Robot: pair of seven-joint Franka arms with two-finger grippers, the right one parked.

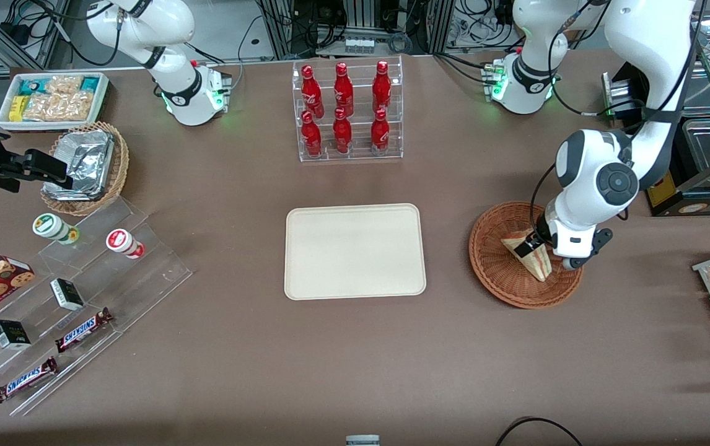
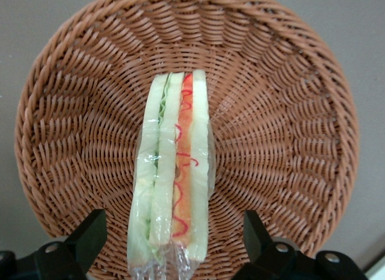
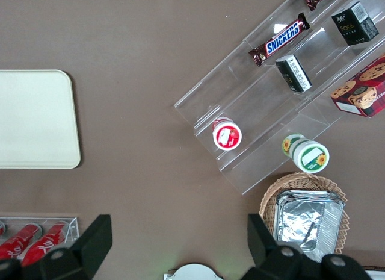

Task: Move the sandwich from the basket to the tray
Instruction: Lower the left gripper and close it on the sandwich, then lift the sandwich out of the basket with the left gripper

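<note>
From the front, the gripper [image 1: 531, 243] hangs low over the basket [image 1: 496, 267], which sits toward the working arm's end of the table, well apart from the tray [image 1: 355, 251] at the table's middle. The sandwich [image 1: 533, 259] lies in the basket, partly hidden there by the arm's wrist. The left wrist view shows what the front cannot: the sandwich [image 2: 173, 183] stands on edge in clear wrap, green filling in one layer and red-orange in the next, and the two fingers [image 2: 89, 235] are spread wide, one on each side of it and apart from the bread. The basket [image 2: 289, 111] fills that view. The right wrist view shows one end of the bare tray.
</note>
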